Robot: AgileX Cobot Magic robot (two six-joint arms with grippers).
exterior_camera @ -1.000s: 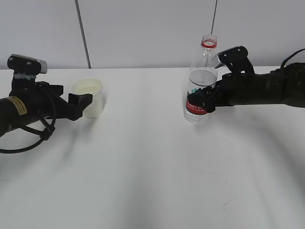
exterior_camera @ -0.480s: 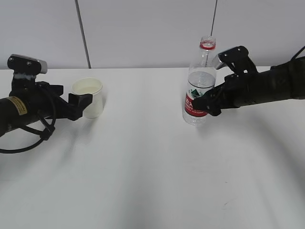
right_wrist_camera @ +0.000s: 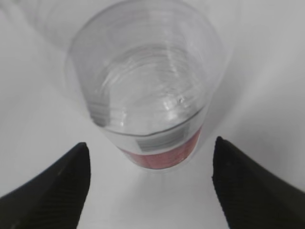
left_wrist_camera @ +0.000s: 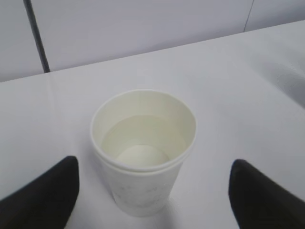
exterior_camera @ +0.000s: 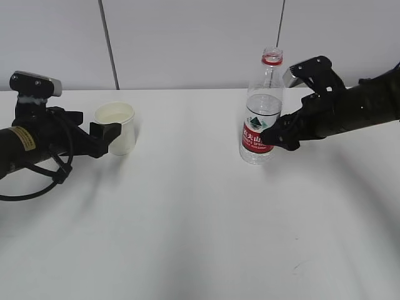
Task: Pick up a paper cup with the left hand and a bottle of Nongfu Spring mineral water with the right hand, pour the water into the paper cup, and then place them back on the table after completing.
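The white paper cup (exterior_camera: 116, 128) stands upright on the table (exterior_camera: 200, 225) with clear water (left_wrist_camera: 143, 138) in it. My left gripper (exterior_camera: 110, 135), on the arm with the yellow sticker, is open; in the left wrist view (left_wrist_camera: 151, 191) its fingers flank the cup (left_wrist_camera: 143, 152) without touching it. The Nongfu Spring bottle (exterior_camera: 262, 115), uncapped and with a red label, stands upright, partly filled. My right gripper (exterior_camera: 275, 139) is open just right of the bottle; in the right wrist view (right_wrist_camera: 150, 157) the bottle (right_wrist_camera: 147, 95) stands just ahead of the fingers.
A grey wall with dark vertical seams (exterior_camera: 107, 44) runs behind the table's far edge. Bare white tabletop lies between the cup and the bottle and across the whole front.
My right gripper has stayed open and moved slightly to the right. The bottle stays standing. The left arm and cup have not moved.
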